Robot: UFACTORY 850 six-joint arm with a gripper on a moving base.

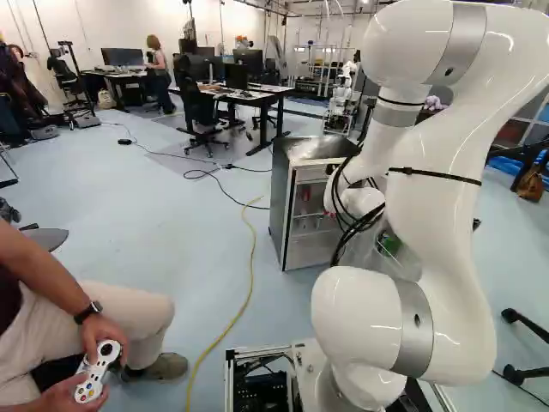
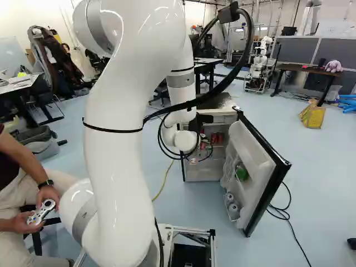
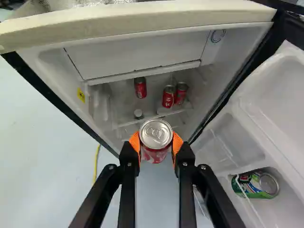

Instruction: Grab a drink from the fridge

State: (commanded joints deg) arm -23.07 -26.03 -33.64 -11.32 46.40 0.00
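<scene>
Tool pinching red can between orange pads. Can at fridge's open front, between side edges. Three more red cans inside. Green can in open door's rack.

I've got bright room light, glossy highlights along my white arm, a sheen on the fridge's top and dimmer shade inside.

Can't see the whole door beside the fridge, cut off in the wrist view; can't identify the small pale-topped item inside the fridge.
</scene>
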